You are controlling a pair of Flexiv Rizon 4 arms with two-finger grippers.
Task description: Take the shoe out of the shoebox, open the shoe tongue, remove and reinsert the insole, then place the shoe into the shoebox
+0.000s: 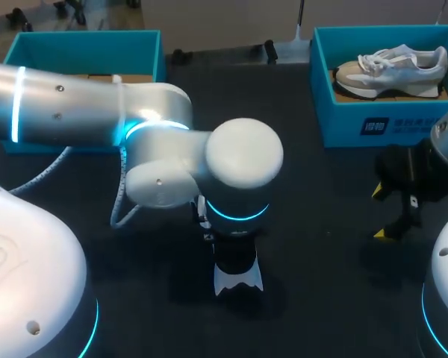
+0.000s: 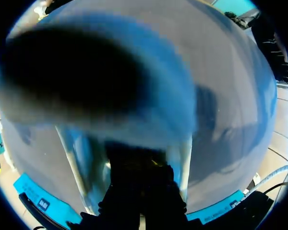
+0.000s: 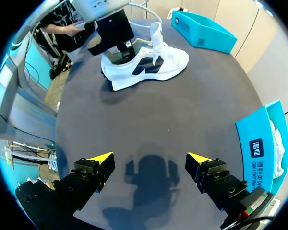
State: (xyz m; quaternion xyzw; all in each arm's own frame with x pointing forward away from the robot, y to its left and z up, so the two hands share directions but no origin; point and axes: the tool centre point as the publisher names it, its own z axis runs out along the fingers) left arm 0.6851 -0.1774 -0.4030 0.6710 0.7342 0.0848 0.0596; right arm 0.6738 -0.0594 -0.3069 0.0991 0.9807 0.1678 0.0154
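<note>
White sneaker with black side logo (image 3: 149, 64) out of box, set upright on dark counter (image 3: 192, 110), well apart from teal cardboard shoebox (image 3: 201, 29). Left end effector (image 3: 120, 42) positioned at heel opening, likely so tongue or insole can be reached; gripper is shut. Right end effector (image 3: 150, 162) spread wide, empty, parked aside, probably so shoe can be steadied when needed.

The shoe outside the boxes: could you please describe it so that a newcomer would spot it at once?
On the black table, look to the open middle, outside the two blue boxes, right under the left arm. There lies a white shoe with a dark side mark; the other shoe sits inside a box.
</note>
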